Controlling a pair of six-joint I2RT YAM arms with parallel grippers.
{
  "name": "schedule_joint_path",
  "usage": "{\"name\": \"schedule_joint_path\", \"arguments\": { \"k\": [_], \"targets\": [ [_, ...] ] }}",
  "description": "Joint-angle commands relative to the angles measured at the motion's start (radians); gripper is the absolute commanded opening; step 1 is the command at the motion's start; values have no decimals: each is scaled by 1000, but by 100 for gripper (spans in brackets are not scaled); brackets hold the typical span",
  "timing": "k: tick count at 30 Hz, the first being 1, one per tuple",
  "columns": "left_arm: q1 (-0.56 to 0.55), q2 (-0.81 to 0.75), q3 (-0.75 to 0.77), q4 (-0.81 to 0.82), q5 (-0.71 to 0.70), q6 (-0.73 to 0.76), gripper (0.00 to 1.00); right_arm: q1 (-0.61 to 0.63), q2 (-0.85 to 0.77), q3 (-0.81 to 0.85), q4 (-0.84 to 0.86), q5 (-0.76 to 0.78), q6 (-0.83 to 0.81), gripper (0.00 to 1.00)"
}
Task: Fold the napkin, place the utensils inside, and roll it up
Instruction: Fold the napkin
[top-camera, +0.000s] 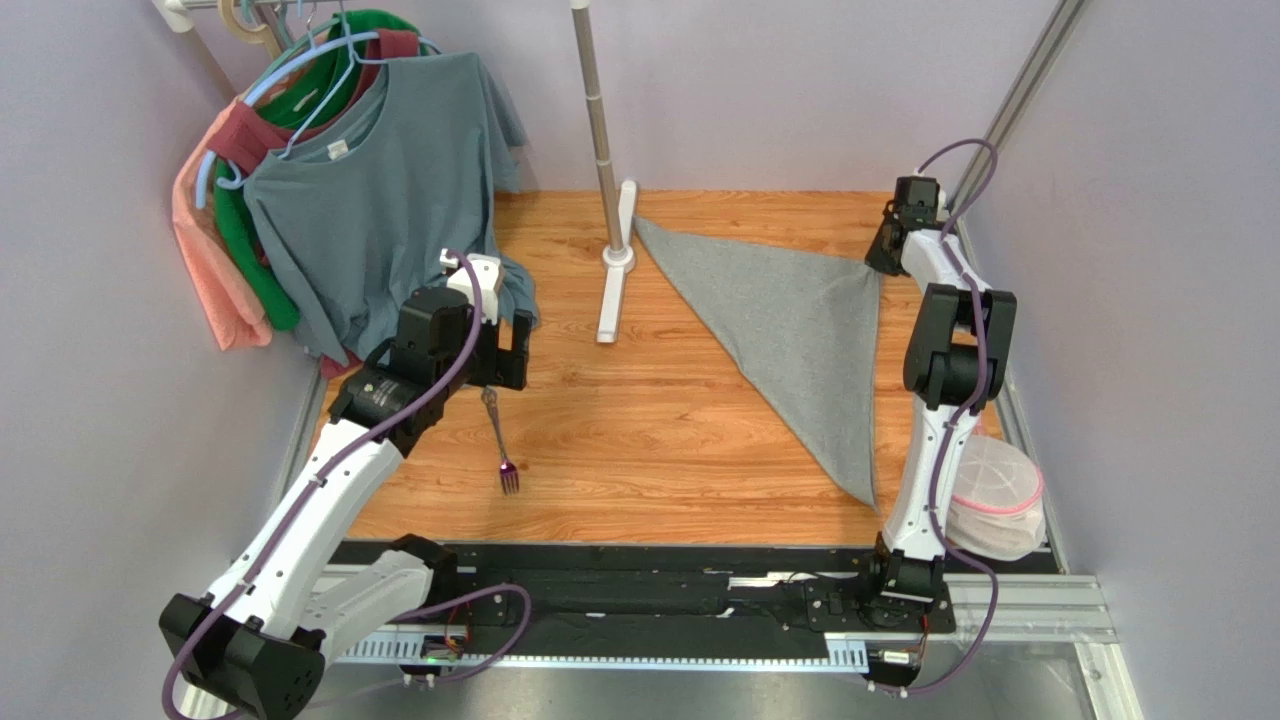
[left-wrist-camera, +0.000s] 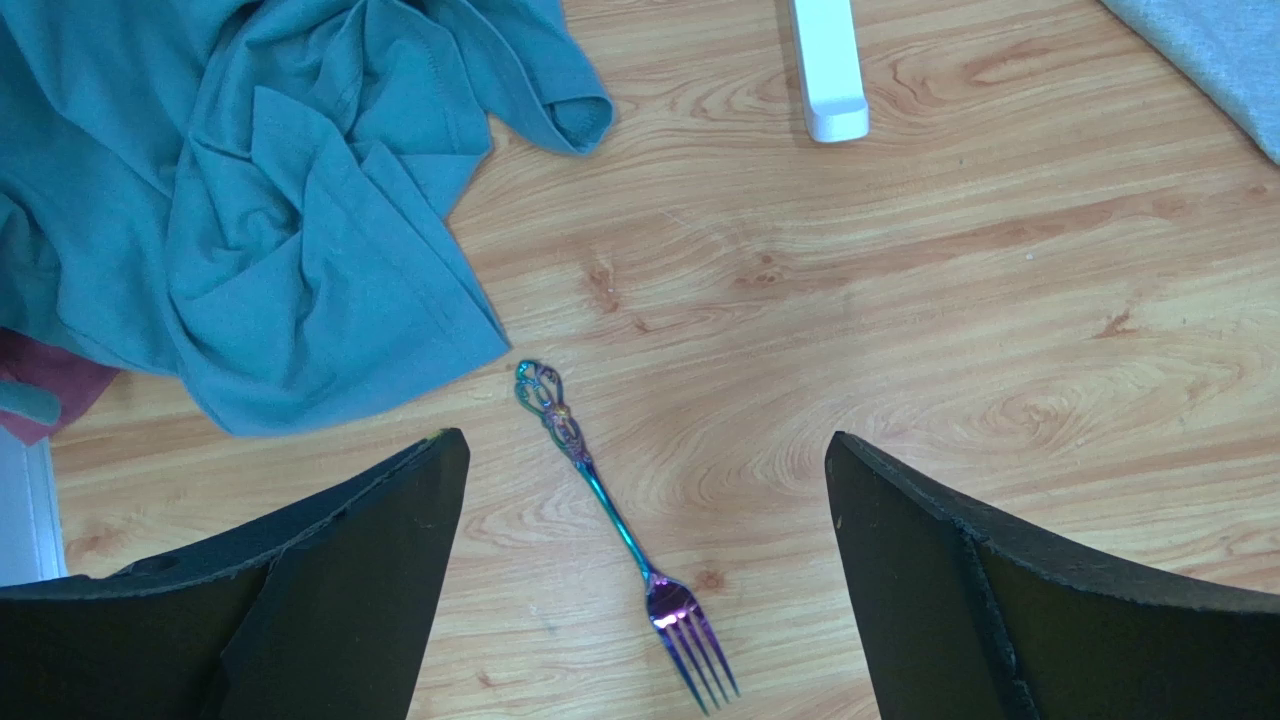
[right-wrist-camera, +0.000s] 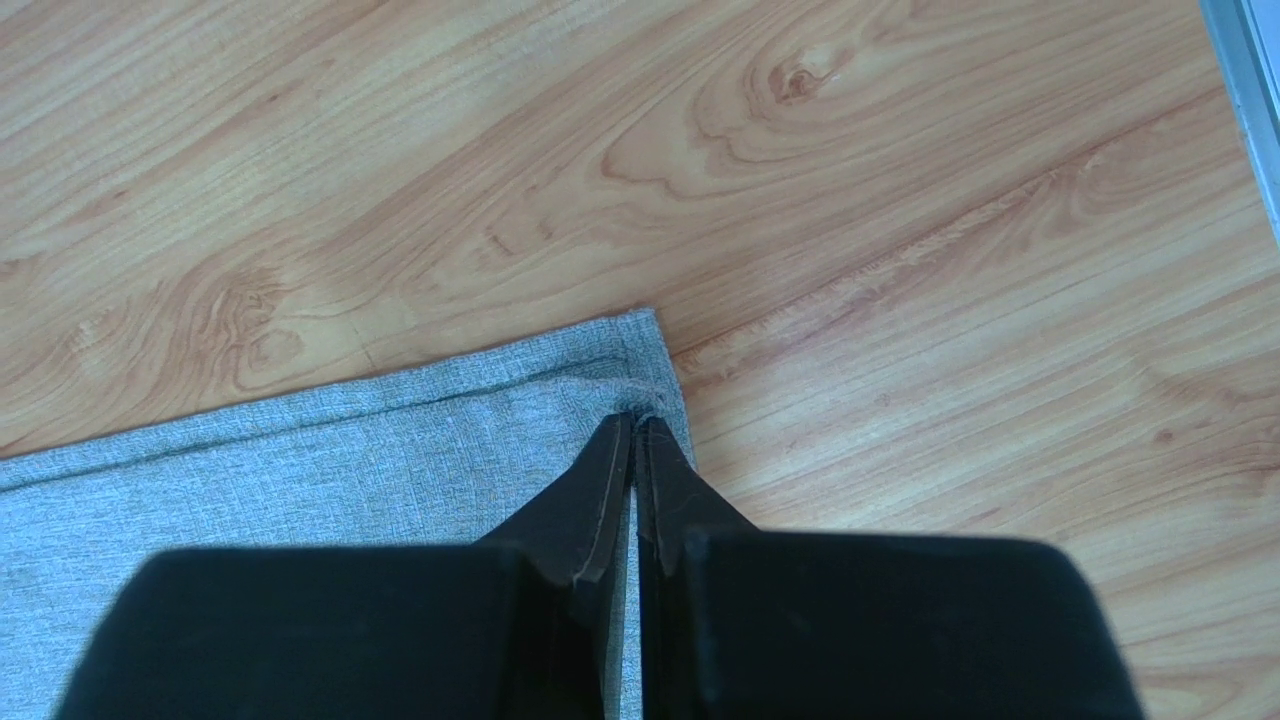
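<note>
The grey napkin (top-camera: 796, 330) lies folded into a triangle on the right half of the wooden table. My right gripper (top-camera: 882, 252) is at its far right corner. In the right wrist view that gripper (right-wrist-camera: 631, 425) is shut, its tips pinching the puckered corner of the napkin (right-wrist-camera: 346, 465). A slim iridescent fork (top-camera: 499, 443) lies on bare wood at the left, tines toward the near edge. My left gripper (top-camera: 504, 357) hovers above it, open wide. In the left wrist view the left gripper (left-wrist-camera: 643, 438) straddles the fork (left-wrist-camera: 616, 518) without touching it.
Shirts on hangers (top-camera: 376, 195) droop onto the table's far left; the teal one (left-wrist-camera: 271, 195) lies close to the fork's handle. A white stand (top-camera: 616, 270) rises at the back centre. A clear plastic container (top-camera: 995, 495) sits on the table's near right corner.
</note>
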Motion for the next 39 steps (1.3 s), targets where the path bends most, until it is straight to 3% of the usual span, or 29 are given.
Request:
{"name": "schedule_joint_path", "arguments": {
  "k": [1,4,6,9,12,16,20,24,28,31,36,39],
  "targets": [
    [-5,-1,30,16,0,-4,98,5,-4,52,67,-3,-19,5],
    [-6,2,30,14,-2,-3,98,5,12,70,62,6,-24,6],
    [-5,3,30,16,-3,-4,98,5,17,79,56,11,-24,12],
    [-5,2,35,17,-3,-4,98,5,-9,72,53,14,-27,46],
    [-5,5,73,14,-6,-20,99,5,-66,47,64,14,-51,54],
    [-5,3,166,14,-22,-3,99,9,-174,20,48,-20,-90,56],
    [-3,5,239,43,-104,43,99,72,-399,-80,19,-78,-75,54],
    [92,23,242,54,-108,30,99,236,-620,-362,103,-80,7,53],
    [187,40,199,-39,-88,-128,98,452,-739,-502,116,-32,51,53],
    [187,25,86,-87,-101,-278,95,517,-799,-565,96,-35,125,53],
    [189,78,-98,-35,-91,-458,88,540,-889,-645,81,-95,182,52],
    [189,163,-118,-35,-129,-520,84,543,-958,-672,50,-98,180,52]
  ]
}}
